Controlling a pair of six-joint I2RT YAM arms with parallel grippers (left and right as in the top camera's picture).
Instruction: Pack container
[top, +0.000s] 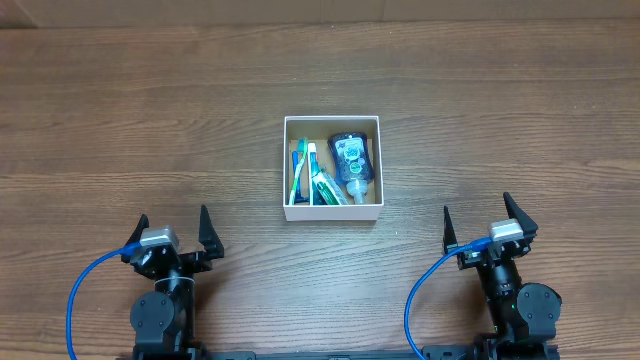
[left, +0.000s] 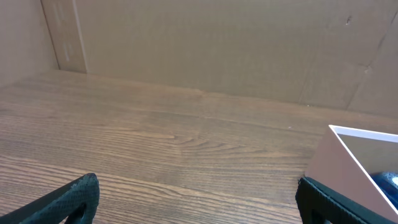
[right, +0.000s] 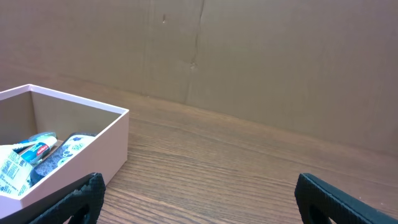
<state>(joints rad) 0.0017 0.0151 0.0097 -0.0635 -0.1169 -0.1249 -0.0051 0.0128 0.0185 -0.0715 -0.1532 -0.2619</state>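
The container (top: 332, 211), a small square white-walled cardboard box with a brown floor, sits at the table's middle. Inside lie a green-and-white toothbrush (top: 299, 172), a toothpaste tube (top: 321, 185) and a dark blue pouch-like bottle (top: 354, 160). My left gripper (top: 172, 238) is open and empty near the front left, well apart from the box. My right gripper (top: 484, 225) is open and empty at the front right. The box corner shows in the left wrist view (left: 348, 155), and its side in the right wrist view (right: 93, 155).
A brown cardboard wall (left: 217, 43) stands along the table's far edge. Blue cables (top: 80, 290) loop beside both arm bases at the front.
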